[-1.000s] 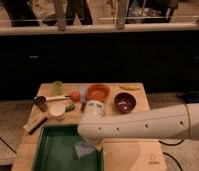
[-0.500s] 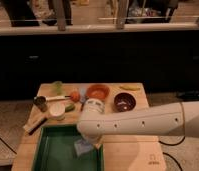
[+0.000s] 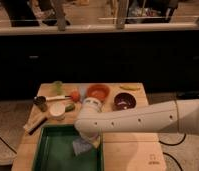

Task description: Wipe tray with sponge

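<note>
Camera view: the small blue-grey rectangular sponge (image 3: 82, 146) is carried slightly leftward across the large dark-green plastic tray (image 3: 53, 150) under the gripper (image 3: 86, 141), whose finger state cannot be told, so wiping is judged underway.

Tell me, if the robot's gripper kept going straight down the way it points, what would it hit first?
Most likely the sponge, which sits right under the gripper at the right side of the tray. Below that is the tray floor. Whether the gripper already touches the sponge is unclear.

one view | high, looking down at table (image 3: 138, 145) | gripper (image 3: 85, 142) low centre, over tray (image 3: 53, 150)
</note>
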`<state>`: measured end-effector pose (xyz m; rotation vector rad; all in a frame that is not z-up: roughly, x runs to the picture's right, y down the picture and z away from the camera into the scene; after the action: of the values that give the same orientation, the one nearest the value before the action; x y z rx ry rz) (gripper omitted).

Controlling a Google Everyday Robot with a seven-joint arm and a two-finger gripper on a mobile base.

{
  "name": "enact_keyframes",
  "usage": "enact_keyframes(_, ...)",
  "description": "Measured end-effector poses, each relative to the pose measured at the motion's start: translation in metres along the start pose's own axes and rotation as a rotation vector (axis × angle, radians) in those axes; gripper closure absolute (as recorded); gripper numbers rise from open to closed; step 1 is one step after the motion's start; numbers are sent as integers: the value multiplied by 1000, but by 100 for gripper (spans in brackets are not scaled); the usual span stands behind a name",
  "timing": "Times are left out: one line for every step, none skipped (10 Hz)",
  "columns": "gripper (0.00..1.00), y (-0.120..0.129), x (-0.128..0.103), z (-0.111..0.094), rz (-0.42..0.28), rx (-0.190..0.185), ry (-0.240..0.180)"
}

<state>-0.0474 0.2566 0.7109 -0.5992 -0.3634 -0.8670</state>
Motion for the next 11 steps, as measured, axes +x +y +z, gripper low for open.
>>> enact_keyframes(98,-3,0,2,-3,0,-3)
enact_keyframes(98,-5,0,3,-3,-1,-5)
enact_keyframes(98,-7,1,5,-3,-1,-8)
enact_keyframes(98,-10,0,7,-8,-2,-10)
enact_keyframes(98,-9,0,9,-10,-4,-10)
enact_keyframes(98,-7,-1,12,-11,-8,-13)
enact_keyframes(98,-9,-5,21,-17,-7,-16)
enact_keyframes(98,-11,-7,28,-21,-6,-16)
enact_keyframes(98,-11,-8,36,-18,-4,-16)
enact_keyframes(98,-11,-8,45,-18,-1,-16)
enact_keyframes(98,-11,-9,51,-12,3,-22)
